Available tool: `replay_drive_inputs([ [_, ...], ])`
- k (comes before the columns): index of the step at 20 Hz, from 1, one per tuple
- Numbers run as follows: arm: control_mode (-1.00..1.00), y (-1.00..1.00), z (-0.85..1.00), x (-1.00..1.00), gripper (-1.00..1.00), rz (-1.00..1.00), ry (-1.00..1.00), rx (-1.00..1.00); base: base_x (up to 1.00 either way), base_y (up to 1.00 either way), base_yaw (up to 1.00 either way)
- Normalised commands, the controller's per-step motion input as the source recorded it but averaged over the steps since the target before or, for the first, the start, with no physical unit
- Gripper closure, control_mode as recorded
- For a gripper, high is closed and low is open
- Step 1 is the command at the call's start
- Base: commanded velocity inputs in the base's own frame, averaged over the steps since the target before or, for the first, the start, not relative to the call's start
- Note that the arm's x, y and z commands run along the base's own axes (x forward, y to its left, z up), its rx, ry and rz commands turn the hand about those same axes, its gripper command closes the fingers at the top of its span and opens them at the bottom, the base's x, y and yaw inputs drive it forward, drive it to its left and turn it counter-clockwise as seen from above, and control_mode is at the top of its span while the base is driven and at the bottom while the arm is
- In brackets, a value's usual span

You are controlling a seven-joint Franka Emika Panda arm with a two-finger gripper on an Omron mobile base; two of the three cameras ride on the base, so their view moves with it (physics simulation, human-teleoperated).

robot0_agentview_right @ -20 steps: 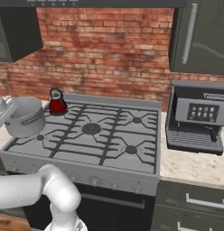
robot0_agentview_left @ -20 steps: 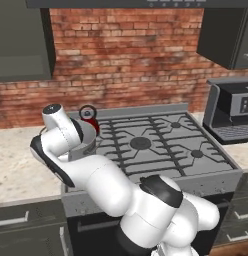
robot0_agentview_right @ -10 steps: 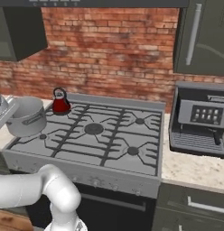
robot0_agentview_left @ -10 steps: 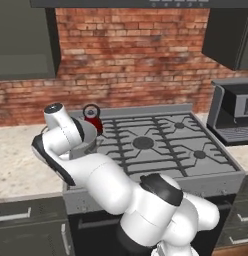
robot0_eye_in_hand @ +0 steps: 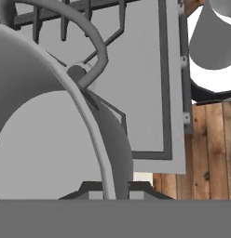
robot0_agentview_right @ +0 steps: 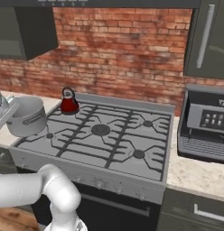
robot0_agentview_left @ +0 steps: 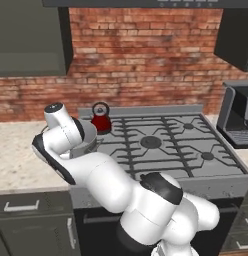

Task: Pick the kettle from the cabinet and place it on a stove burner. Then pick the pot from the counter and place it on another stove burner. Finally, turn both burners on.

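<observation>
Pot [robot0_agentview_right: 27, 115]: grey, lidless, at the left edge of the stove [robot0_agentview_right: 109, 140], beside the near-left burner [robot0_agentview_right: 49, 135]; rim pinched in the closed gripper [robot0_eye_in_hand: 116, 187]. Kettle [robot0_agentview_left: 101, 119]: red, upright on the far-left burner, just beyond the pot. Coffee machine [robot0_agentview_right: 206, 124]: on the counter [robot0_agentview_right: 195, 173], right of the stove.

From the left base view the arm's white links cover most of the pot [robot0_agentview_left: 90, 141], leaving a sliver of grey wall, and the front left of the stove [robot0_agentview_left: 171, 150] lies behind the arm too. In the right base view the picture's left edge cuts off the hand beside the pot [robot0_agentview_right: 27, 116], so where the fingers meet the rim cannot be seen. In the hand view the pot [robot0_eye_in_hand: 52, 139] runs off the left edge, and the finger tips [robot0_eye_in_hand: 91, 188] are barely visible at the rim.
</observation>
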Motion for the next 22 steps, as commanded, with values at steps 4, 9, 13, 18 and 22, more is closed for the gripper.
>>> replay_drive_inputs([
  [4,1.00,0.00,0.00,0.00,1.00,0.00,0.00,0.00,0.28,-0.14,0.18],
  [9,1.00,0.00,0.00,0.00,1.00,0.00,0.00,0.00,0.28,-0.15,0.19],
  [13,1.00,0.00,0.00,0.00,1.00,0.00,0.00,0.00,0.29,-0.23,0.18],
  [18,1.00,0.00,0.00,0.00,1.00,0.00,0.00,0.00,0.09,-0.36,0.10],
  [22,1.00,0.00,0.00,0.00,1.00,0.00,0.00,0.00,0.17,-0.31,0.05],
])
